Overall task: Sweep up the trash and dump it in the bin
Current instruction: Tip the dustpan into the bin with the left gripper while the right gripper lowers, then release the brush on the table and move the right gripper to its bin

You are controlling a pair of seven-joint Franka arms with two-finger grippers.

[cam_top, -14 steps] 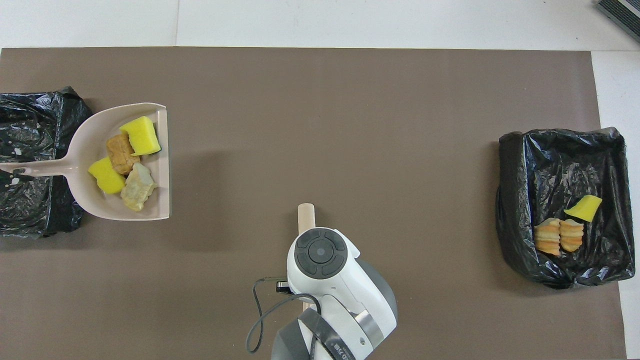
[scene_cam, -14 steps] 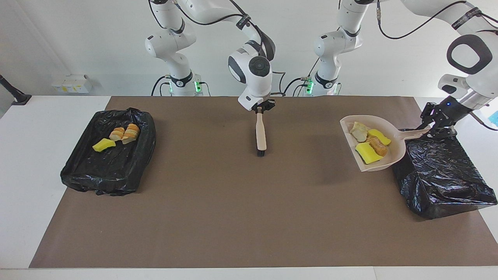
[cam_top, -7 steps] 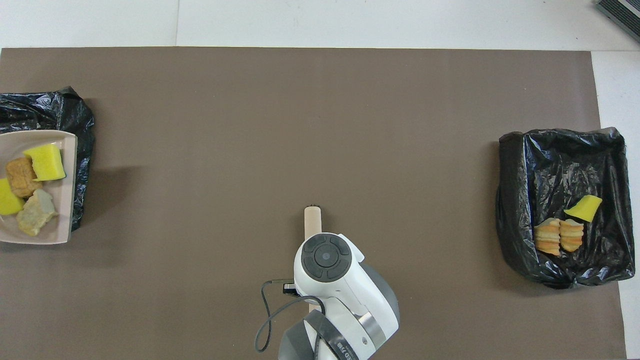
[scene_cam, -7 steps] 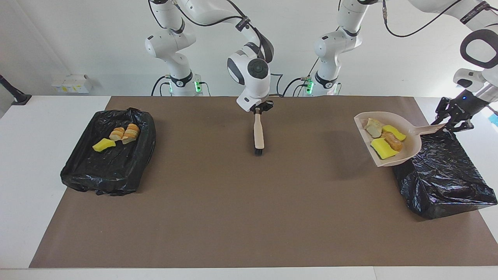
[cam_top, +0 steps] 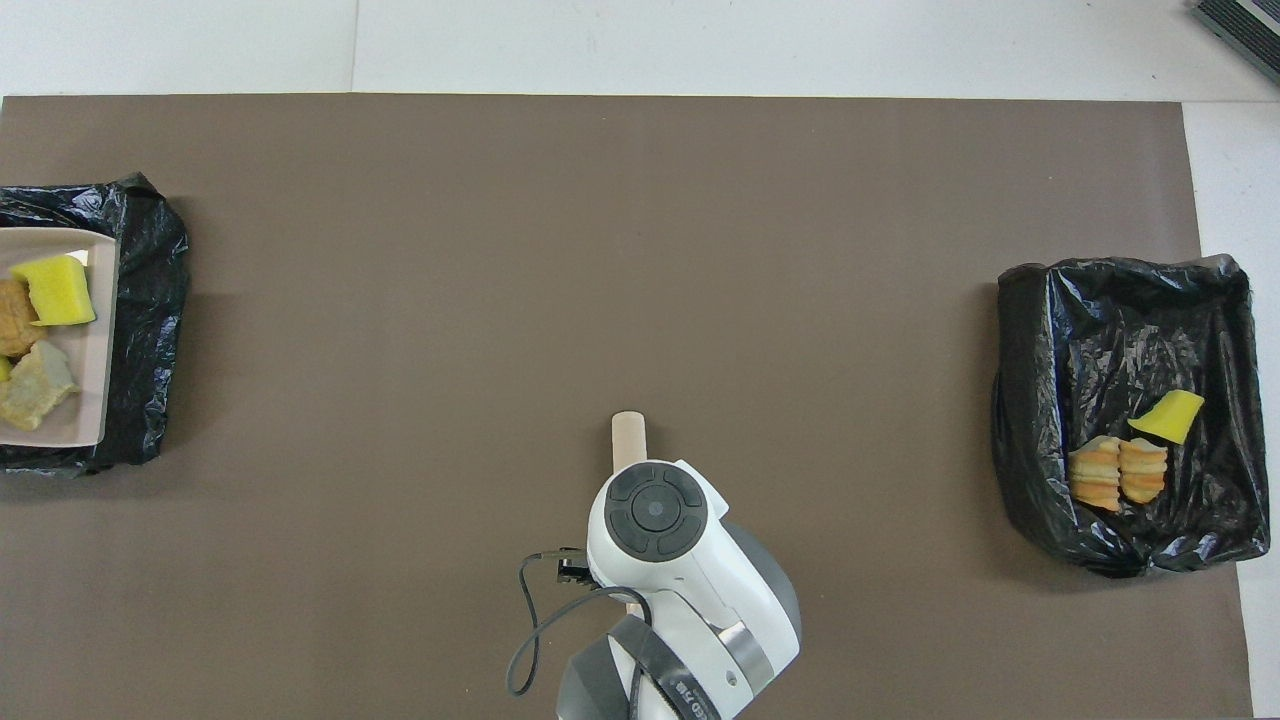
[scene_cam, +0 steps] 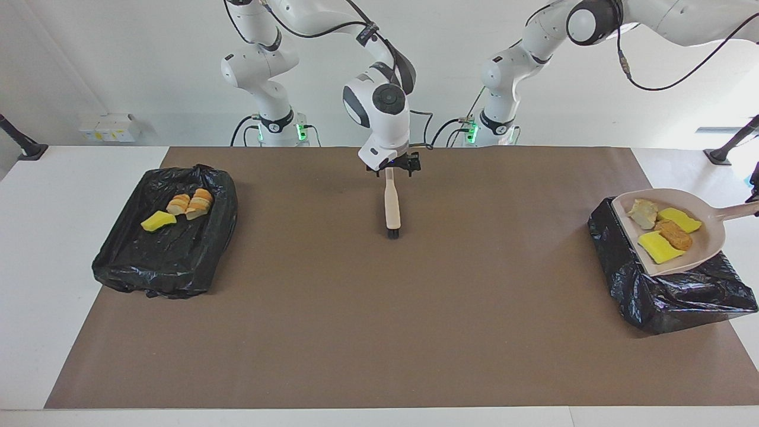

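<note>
A beige dustpan [scene_cam: 708, 244] [cam_top: 92, 400] hangs over the black-bagged bin [scene_cam: 670, 296] [cam_top: 145, 260] at the left arm's end of the table. It carries trash: two yellow wedges [scene_cam: 658, 247] [cam_top: 62, 290], a brown chunk [scene_cam: 676, 234] and a pale chunk [scene_cam: 643, 212] [cam_top: 35, 385]. Its handle runs off the frame edge, where my left gripper is cut from view. My right gripper [scene_cam: 391, 168] stands open around the top of the brush handle. The brush [scene_cam: 392, 204] [cam_top: 628, 440] rests bristle end down on the brown mat.
At the right arm's end sits a black-lined tray [scene_cam: 172, 249] [cam_top: 1040, 400] holding a yellow wedge [scene_cam: 157, 221] [cam_top: 1165, 417] and two bread pieces [scene_cam: 191, 204] [cam_top: 1118, 473]. The brown mat [scene_cam: 379, 332] covers the table's middle.
The left arm has carried the loaded dustpan from beside the bin to over it. The right gripper has opened on the brush handle; the brush stays put.
</note>
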